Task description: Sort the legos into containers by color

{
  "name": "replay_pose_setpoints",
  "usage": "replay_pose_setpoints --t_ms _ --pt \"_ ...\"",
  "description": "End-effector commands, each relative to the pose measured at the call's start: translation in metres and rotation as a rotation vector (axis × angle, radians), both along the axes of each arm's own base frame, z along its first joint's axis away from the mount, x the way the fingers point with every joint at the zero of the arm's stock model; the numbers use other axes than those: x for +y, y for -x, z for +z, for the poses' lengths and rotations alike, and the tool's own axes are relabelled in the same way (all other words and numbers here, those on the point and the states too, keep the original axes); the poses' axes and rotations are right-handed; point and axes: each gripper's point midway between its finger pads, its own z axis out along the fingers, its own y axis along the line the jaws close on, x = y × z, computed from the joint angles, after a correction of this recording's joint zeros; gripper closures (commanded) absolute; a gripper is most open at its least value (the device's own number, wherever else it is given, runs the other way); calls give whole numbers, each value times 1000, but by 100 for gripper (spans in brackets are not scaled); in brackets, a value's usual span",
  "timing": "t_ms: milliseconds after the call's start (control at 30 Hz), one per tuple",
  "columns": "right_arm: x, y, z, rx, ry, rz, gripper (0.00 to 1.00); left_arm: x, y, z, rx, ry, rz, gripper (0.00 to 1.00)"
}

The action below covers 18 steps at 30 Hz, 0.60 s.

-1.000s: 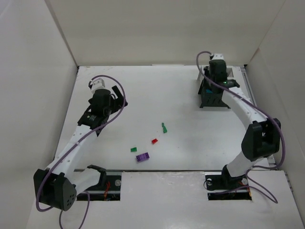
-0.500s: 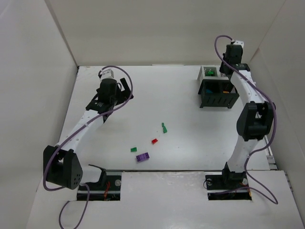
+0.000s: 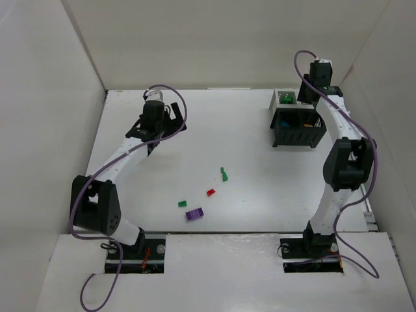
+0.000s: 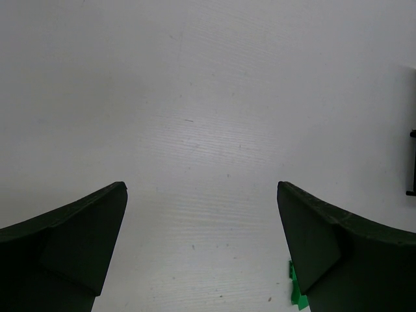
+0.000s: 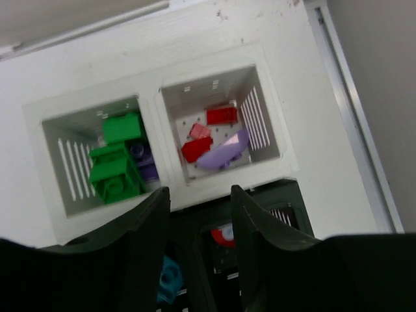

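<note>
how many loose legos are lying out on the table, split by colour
green legos: 2
red lego: 1
purple lego: 1
total: 4

The top external camera is looking down from above and behind the robot, far enough back that it is taking in the whole bench (image 3: pixel 247 149) and the enclosing walls (image 3: pixel 214 39). The left wrist camera is sitting just behind the left end effector (image 4: pixel 201 188) and facing down onto bare bench from close range. Its fingers (image 4: pixel 71 240) are framing the lower corners, and a green lego (image 4: pixel 297 294) is peeking in at the bottom right. The right wrist camera is looking almost straight down past the right end effector (image 5: pixel 200 190) into the containers (image 5: pixel 158 104), very near them. The overhead view is sharing those containers, showing them at the bench's far right.
</note>
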Motion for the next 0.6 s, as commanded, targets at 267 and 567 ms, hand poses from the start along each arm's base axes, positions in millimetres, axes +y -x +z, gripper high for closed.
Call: replay_pose_setpoints --t_ms 267,567 --pt "73 115 32 -74 -30 202 46 -22 -12 46 -108 94 -102 0" --pt "171 200 -32 13 -121 487 42 -47 53 24 -37 135 -100 0"
